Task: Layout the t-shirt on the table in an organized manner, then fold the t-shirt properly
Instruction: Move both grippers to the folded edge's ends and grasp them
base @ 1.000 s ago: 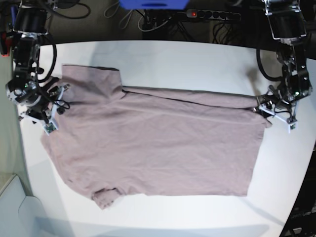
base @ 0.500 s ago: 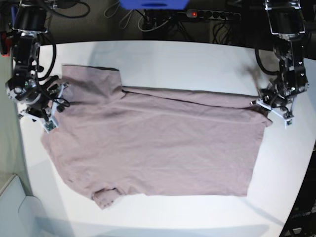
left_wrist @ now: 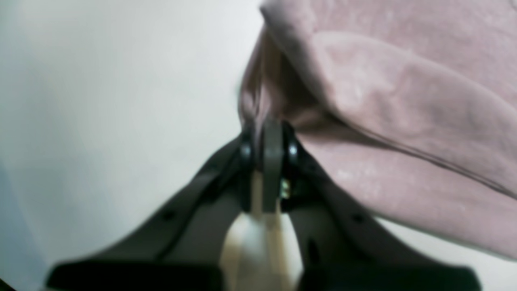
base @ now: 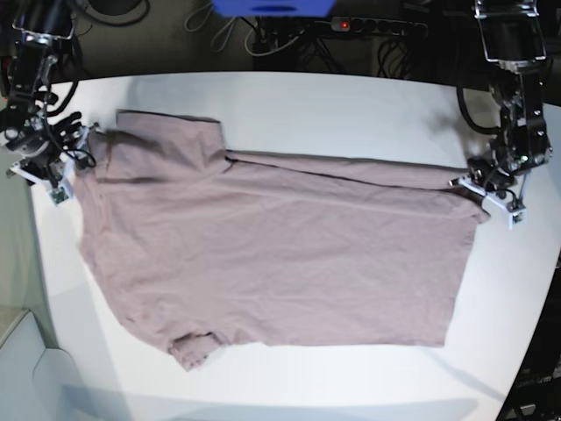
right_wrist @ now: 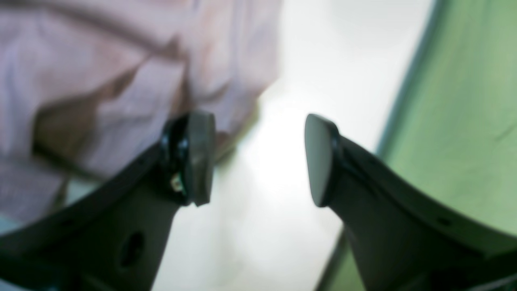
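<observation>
White table (base: 351, 105), t-shirt (base: 280, 254) hem hidden inside left gripper (left_wrist: 268, 141)

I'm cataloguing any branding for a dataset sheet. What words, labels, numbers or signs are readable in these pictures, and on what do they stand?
None can be read.
Dusty mauve-pink cotton t-shirt: plain, no print or tag showing.
Smooth matte white tabletop: no markings.
Black power strip with a red light, behind the table: any lettering is too small to read.
Both wrist views: blurred, no text.
</observation>
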`<state>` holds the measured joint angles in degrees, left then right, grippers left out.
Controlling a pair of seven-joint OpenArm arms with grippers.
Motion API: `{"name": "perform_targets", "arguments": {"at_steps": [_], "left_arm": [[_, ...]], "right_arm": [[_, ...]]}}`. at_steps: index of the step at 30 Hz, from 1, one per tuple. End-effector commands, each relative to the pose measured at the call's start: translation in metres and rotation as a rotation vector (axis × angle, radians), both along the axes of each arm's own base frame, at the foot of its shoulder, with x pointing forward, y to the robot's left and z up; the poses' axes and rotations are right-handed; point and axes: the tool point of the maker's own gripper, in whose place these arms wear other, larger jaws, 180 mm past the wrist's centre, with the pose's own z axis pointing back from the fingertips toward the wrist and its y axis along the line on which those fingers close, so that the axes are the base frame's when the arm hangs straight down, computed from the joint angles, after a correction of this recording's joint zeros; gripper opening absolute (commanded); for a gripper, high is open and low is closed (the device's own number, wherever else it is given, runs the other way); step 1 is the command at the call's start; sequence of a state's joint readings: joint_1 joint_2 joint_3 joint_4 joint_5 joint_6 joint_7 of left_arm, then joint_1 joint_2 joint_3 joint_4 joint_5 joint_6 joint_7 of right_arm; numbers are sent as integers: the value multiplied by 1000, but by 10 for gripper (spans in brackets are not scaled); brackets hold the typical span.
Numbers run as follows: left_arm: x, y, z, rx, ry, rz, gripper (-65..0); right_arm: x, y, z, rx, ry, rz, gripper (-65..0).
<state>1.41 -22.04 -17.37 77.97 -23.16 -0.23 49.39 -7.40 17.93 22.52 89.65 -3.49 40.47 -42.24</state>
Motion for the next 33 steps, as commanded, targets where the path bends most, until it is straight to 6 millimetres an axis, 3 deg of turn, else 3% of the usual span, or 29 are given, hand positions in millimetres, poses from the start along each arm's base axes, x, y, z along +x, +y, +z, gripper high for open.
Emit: {"name": "perform_targets", "arguments": {"at_steps": [1, 8, 13, 27, 33], "left_arm": [[11, 9, 15, 27, -45, -2, -647], [14, 8, 17, 27, -51, -3, -647], [14, 8, 16, 27, -50, -4, -647], [11, 9, 14, 27, -43, -2, -647], [10, 9, 14, 27, -42, -2, -647]], "right_arm": [[8, -3, 17, -17, -56, 12, -297], [-8, 25, 35, -29, -104, 66, -297], [-14, 30, 39, -36, -107, 79, -297], [-30, 40, 12, 24, -45, 49, -297], [-38, 39, -10, 61, 9, 20, -298]]}}
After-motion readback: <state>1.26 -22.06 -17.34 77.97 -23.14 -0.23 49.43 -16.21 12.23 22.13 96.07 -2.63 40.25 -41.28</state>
